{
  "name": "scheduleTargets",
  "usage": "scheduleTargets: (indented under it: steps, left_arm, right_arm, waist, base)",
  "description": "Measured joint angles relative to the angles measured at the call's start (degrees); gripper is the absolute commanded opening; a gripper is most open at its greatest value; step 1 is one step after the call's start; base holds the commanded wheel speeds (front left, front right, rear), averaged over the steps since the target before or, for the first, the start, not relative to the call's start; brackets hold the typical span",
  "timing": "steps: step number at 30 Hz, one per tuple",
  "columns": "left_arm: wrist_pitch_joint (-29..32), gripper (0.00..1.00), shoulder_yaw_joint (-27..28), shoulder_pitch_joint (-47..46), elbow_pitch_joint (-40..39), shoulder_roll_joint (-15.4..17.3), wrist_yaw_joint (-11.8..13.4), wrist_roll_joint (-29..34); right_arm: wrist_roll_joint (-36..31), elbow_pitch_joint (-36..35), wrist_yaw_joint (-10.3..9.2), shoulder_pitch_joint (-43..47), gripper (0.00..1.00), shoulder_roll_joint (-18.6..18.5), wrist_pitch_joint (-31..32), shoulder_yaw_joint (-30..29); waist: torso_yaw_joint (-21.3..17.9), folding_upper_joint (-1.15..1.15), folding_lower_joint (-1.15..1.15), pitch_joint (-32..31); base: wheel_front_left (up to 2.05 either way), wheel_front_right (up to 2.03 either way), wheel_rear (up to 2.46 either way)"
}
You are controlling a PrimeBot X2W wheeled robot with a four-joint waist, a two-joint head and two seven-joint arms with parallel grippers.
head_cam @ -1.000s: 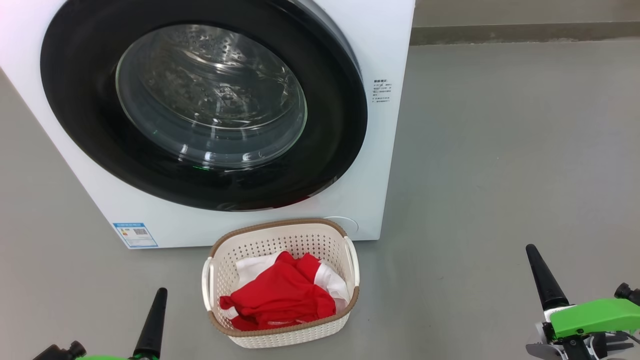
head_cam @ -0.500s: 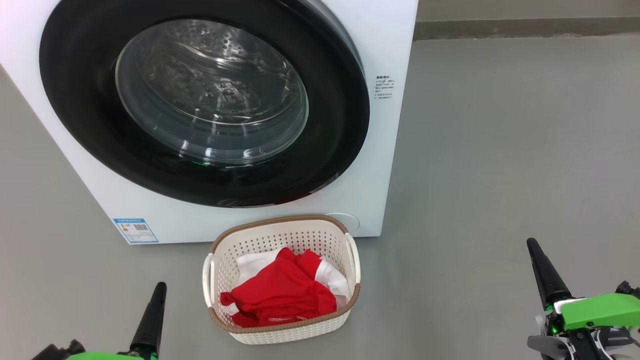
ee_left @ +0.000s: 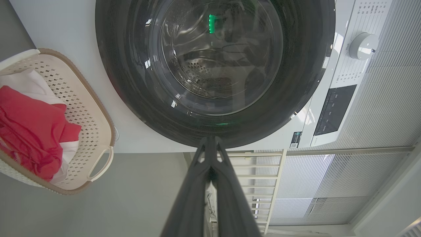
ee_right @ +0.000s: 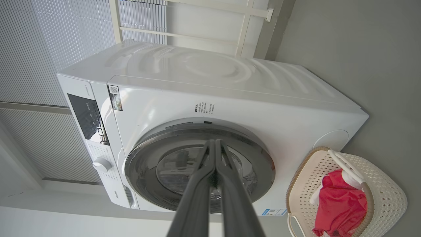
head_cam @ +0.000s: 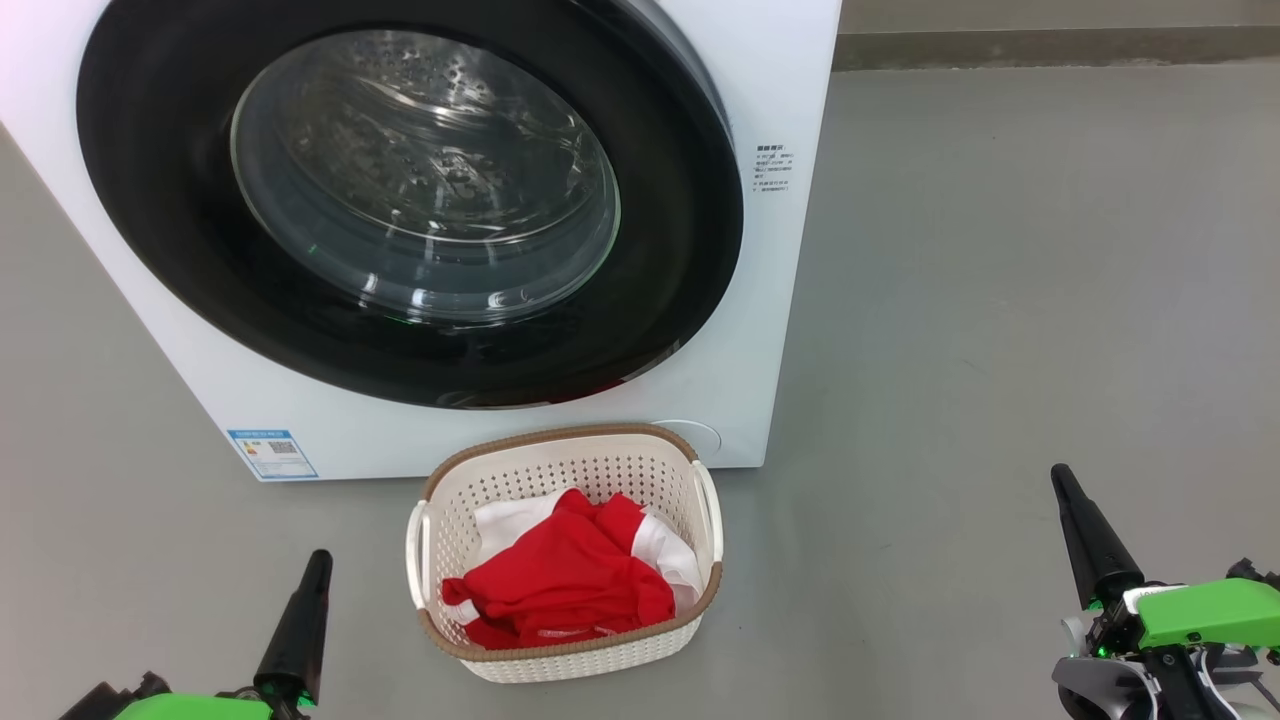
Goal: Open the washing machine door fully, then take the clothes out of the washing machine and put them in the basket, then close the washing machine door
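The white washing machine [head_cam: 790, 80] stands on the floor with its black-rimmed glass door [head_cam: 690, 300] shut flat against its front. Through the glass I see bare steel drum. Red and white clothes [head_cam: 565, 580] lie in the cream basket [head_cam: 640, 465] just in front of the machine. My left gripper [head_cam: 318, 560] is low at the left of the basket, shut and empty. Well right of the basket my right gripper [head_cam: 1060, 475] is shut and empty too. The left wrist view has the door [ee_left: 306, 82], the basket [ee_left: 98, 108] and the clothes [ee_left: 29, 128]. The right wrist view has the machine [ee_right: 230, 72], the basket [ee_right: 384, 187] and the clothes [ee_right: 338, 204].
Grey floor [head_cam: 1000, 300] spreads open to the right of the machine, up to a wall base [head_cam: 1050, 45] at the back. A control panel with a white dial [ee_left: 361, 44] is on the machine's front, and slatted blinds [ee_left: 345, 184] hang beyond.
The whole head picture has slid a little, so the camera has moved. Both grippers stay shut, low at the sides; door, basket and clothes are as before.
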Motion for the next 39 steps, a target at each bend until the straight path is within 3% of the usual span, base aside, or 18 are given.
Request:
scheduleTargets:
  steps: [39]
  left_arm:
    - [0.01,0.0,0.03,0.0,0.0,0.0,-0.01,-0.02]
  right_arm:
    - [0.0,0.0,0.0,0.0,0.0,0.15,0.0,-0.04]
  waist:
    - [0.0,0.0,0.0,0.0]
  base:
    - [0.0,0.0,0.0]
